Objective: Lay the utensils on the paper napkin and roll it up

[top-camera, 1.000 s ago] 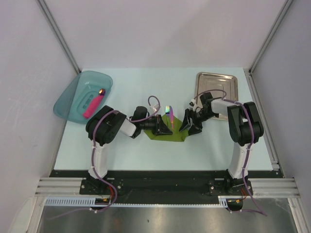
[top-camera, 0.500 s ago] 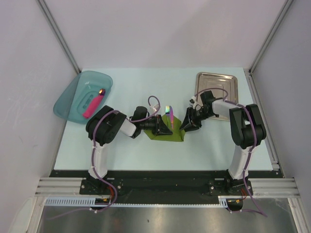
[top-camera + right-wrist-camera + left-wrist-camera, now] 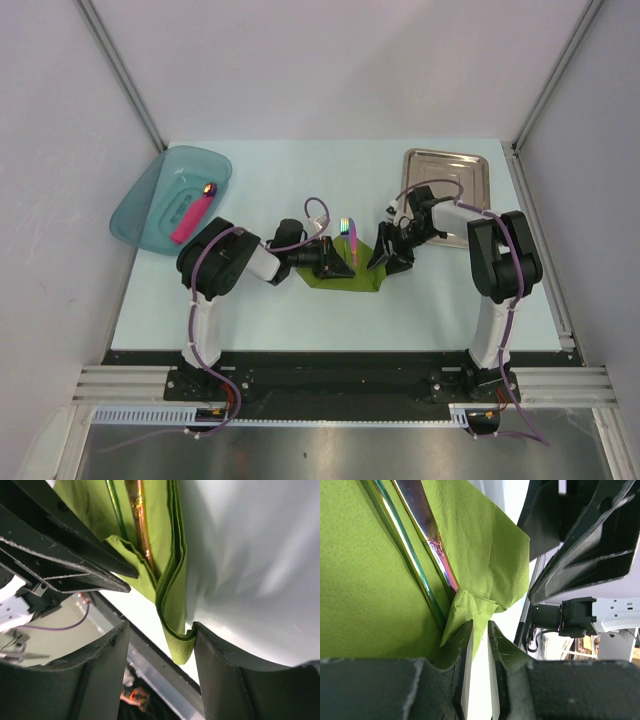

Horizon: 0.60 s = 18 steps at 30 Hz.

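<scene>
The olive-green paper napkin [image 3: 322,281] lies at the table's centre with its near edge folded over the utensils' handle ends. The tips of those two iridescent pieces stick out at the far side. In the left wrist view both utensils [image 3: 432,535] lie in a crease of the napkin [image 3: 365,580]. My left gripper [image 3: 480,623] has its jaws a narrow slit apart, and a folded napkin corner reaches into that slit. My right gripper [image 3: 160,626] is open wide around the napkin's folded edge [image 3: 172,580], which touches its right finger [image 3: 220,670]. From above, the left gripper [image 3: 343,267] and right gripper [image 3: 383,260] face each other across the napkin.
A steel tray [image 3: 447,170] sits at the back right, just behind the right arm. At the back left, a teal plastic tub [image 3: 150,205] holds a pink bar [image 3: 188,215]. Grey walls close in both sides of the table.
The right gripper has edged slightly left against the napkin's folded edge. The left arm and the utensils have not moved.
</scene>
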Each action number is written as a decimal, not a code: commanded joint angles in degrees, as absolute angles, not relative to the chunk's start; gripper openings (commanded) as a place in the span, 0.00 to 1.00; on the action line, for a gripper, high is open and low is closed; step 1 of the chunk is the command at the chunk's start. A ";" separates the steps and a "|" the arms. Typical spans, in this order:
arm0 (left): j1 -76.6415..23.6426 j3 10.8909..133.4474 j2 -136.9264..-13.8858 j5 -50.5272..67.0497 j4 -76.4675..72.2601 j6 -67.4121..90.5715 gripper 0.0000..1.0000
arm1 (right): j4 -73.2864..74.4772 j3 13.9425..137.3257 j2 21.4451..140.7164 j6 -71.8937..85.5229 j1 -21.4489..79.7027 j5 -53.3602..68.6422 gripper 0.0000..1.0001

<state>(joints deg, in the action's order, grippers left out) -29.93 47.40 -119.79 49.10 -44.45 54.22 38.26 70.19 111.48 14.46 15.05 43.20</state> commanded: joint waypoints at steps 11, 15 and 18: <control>-29.44 48.52 -119.44 48.87 -46.14 54.58 0.22 | 37.62 68.55 112.24 18.19 14.94 55.64 0.67; -29.44 48.52 -119.53 48.78 -46.32 54.67 0.22 | 37.18 68.03 111.89 18.63 15.38 56.09 0.77; -29.36 48.60 -119.62 48.87 -46.58 55.02 0.22 | 36.83 68.29 111.36 17.76 15.29 52.22 0.75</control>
<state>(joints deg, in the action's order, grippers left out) -29.91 47.40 -119.79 49.06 -44.47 54.26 37.65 68.25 112.71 17.56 15.22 54.50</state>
